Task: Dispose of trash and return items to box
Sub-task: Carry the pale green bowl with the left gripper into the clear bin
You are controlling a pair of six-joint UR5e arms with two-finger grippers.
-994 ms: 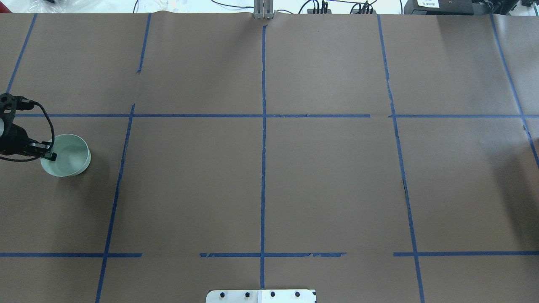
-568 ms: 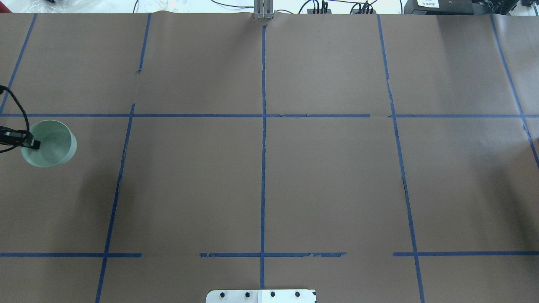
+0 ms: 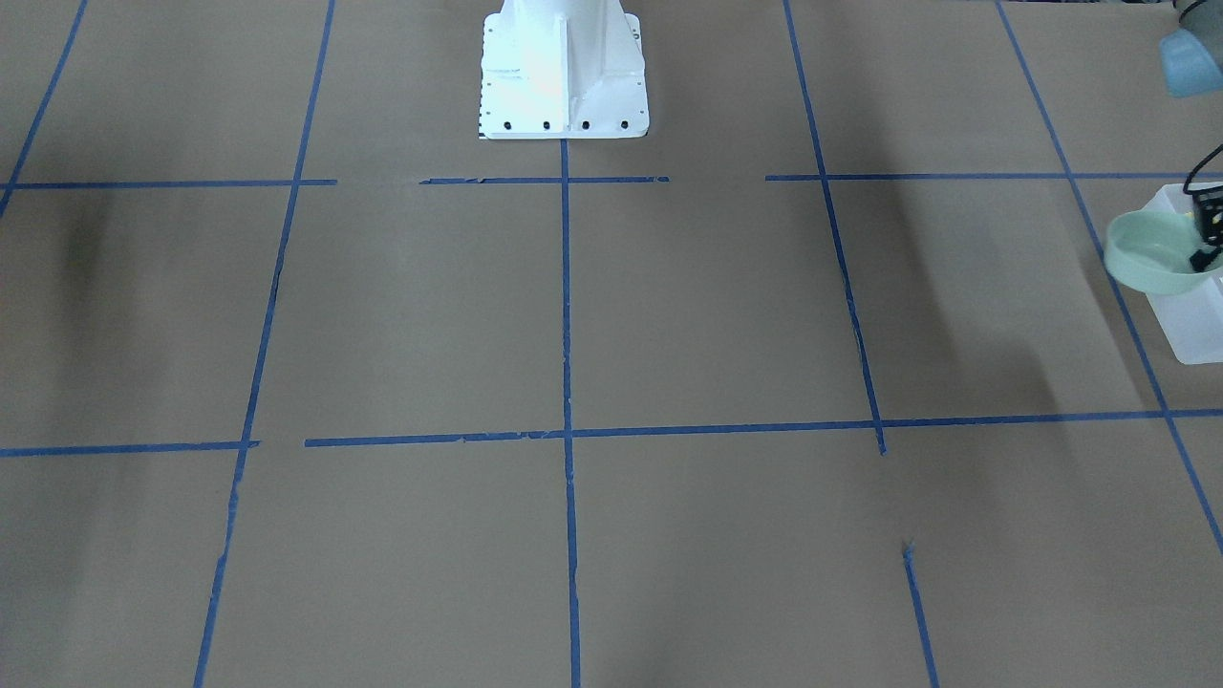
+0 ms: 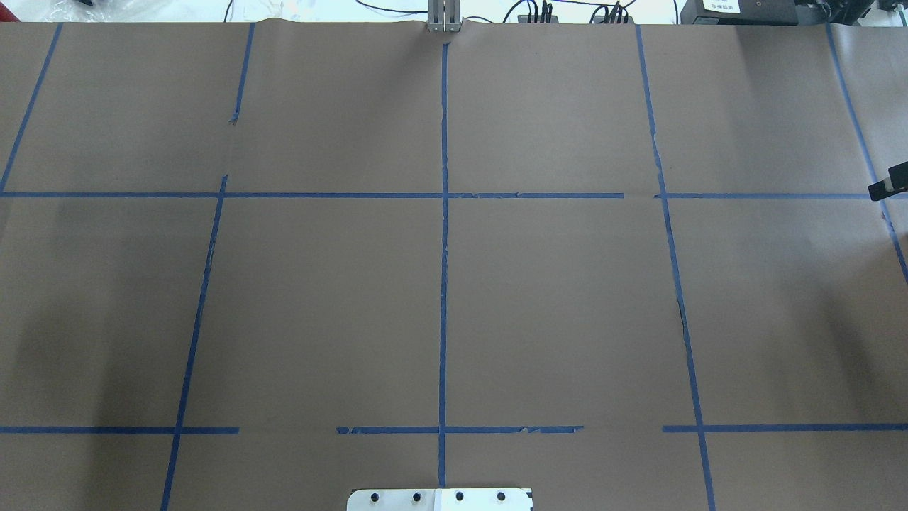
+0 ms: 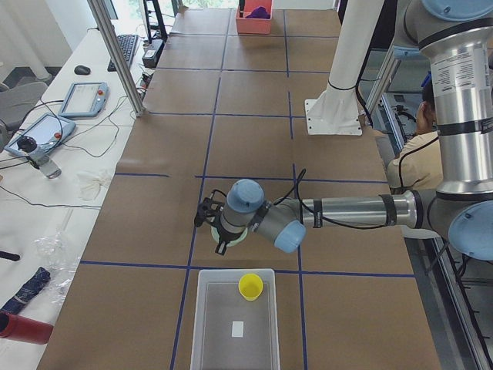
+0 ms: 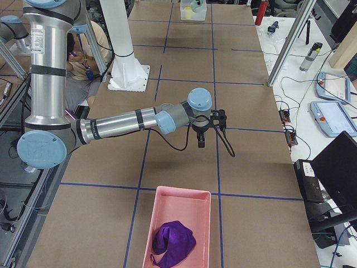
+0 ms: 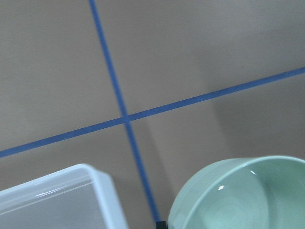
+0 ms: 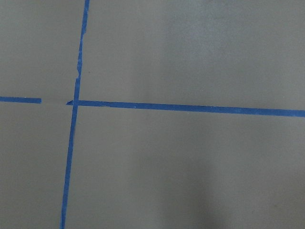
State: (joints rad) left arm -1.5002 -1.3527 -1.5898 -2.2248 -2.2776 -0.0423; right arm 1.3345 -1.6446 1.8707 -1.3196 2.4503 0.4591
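My left gripper [image 3: 1202, 254] is shut on the rim of the pale mint-green bowl [image 3: 1151, 252] and holds it above the table, at the near edge of the frosted-white box [image 3: 1192, 320]. The left wrist view shows the bowl [image 7: 243, 198] beside a corner of the box [image 7: 62, 200]. In the exterior left view the yellow cup [image 5: 249, 286] stands inside the box [image 5: 208, 331], and the left gripper [image 5: 218, 235] hovers just beyond it. My right gripper [image 6: 201, 140] hangs over bare table; only a tip of it [image 4: 888, 187] shows overhead, but it is open.
A pink tray [image 6: 167, 201] holding a purple cloth [image 6: 173, 240] sits at the table's right end. The white robot pedestal [image 3: 564, 67] stands at the middle of the robot's side. Blue tape lines cross the brown paper cover.
My left gripper has carried the bowl leftward out of the overhead view. A tip of the right gripper has come in at that view's right edge.
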